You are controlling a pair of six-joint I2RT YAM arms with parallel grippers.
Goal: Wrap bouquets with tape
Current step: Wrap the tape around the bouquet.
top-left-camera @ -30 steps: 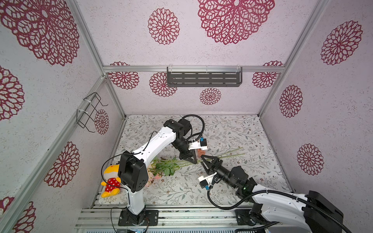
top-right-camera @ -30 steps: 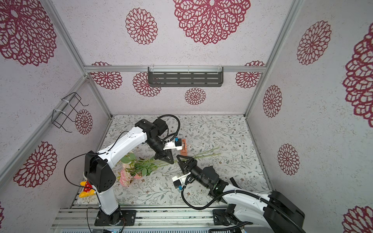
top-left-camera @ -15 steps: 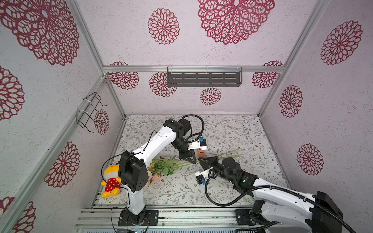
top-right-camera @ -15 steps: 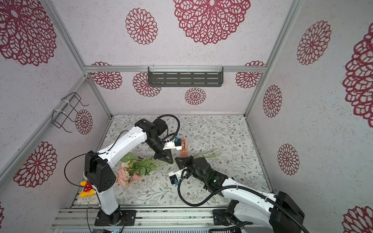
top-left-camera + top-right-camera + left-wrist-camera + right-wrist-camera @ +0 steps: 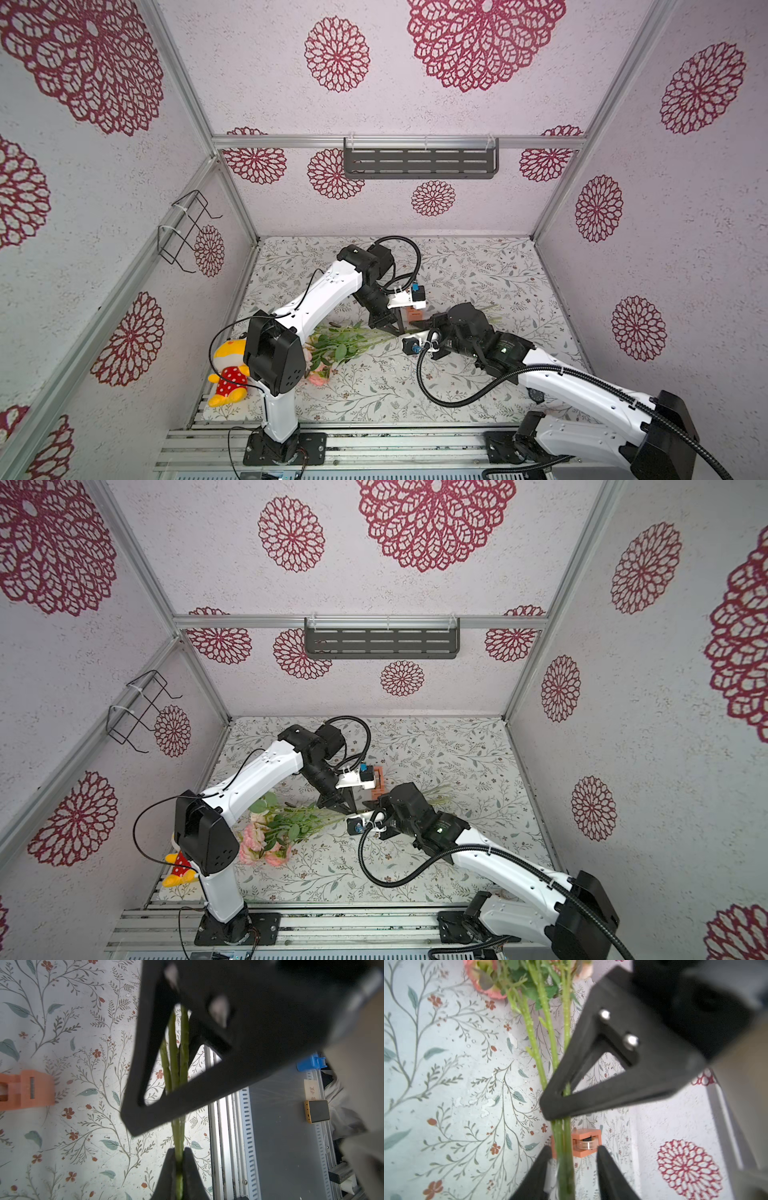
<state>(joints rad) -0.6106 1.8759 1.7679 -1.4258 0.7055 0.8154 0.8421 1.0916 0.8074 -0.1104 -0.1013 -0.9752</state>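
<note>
Left wrist view shows you the left gripper (image 5: 179,1154) pinched tight on the bouquets (image 5: 172,1064) by the stems (blooms toward the tabletop's (image 5: 457,266) front-left corner); your right gripper (image 5: 573,1153) gapes around those stems, tape (image 5: 585,1144) mid-tabletop.

Both arms same build: left arm (image 5: 328,286) and right arm (image 5: 582,386) have white shells with black joint housings, on black base plates (image 5: 284,451). Black ribbed hose (image 5: 457,399) loops off the right one, thinner black cable (image 5: 397,237) on the left. White wrist brackets with a blue block (image 5: 417,292). Small green mark (image 5: 503,349) on right's black housing. Left gripper (image 5: 178,1157) jaws: matte black triangular frames with cut-outs, 2 silver screws (image 5: 604,1014).
</note>
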